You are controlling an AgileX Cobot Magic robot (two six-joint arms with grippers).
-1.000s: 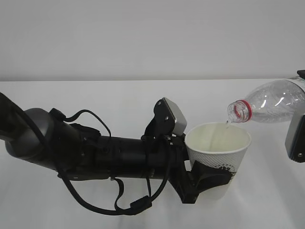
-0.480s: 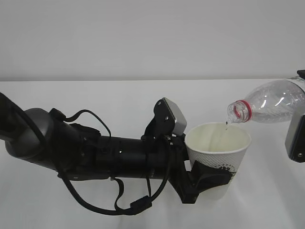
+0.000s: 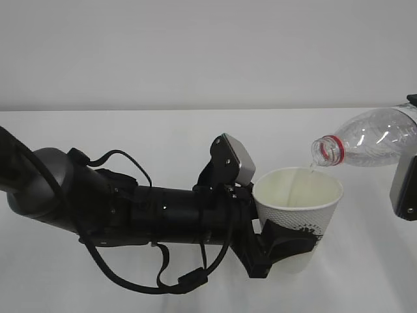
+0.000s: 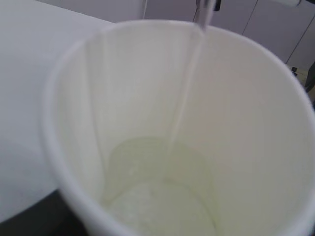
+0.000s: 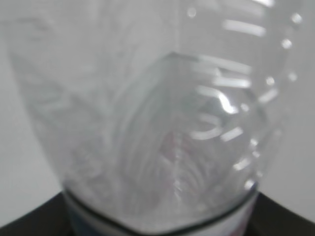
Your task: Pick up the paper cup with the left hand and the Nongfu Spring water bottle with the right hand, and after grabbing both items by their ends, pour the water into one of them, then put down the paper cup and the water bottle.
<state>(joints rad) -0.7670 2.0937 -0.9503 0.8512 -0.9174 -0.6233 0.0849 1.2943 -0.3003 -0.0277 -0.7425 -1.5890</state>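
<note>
1 white dimpled paper cup (image 3: 298,210), clear tilted Nongfu Spring water bottle (image 3: 368,146)

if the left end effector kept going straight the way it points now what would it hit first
It points right, and the paper cup already sits in its grip. Beyond the cup, the way looks free to the picture's edge; the right arm's grey part looks higher, though depth is unclear.

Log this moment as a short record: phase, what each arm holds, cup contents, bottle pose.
phase: pouring under way
left end effector: clamped on the lower side of the cup, cup upright
right end effector: mostly out of frame, carrying the bottle
bottle pose: tipped near horizontal, open mouth over the cup's far rim
water: thin stream running down the inner wall
cup contents: shallow pool at the bottom
</note>
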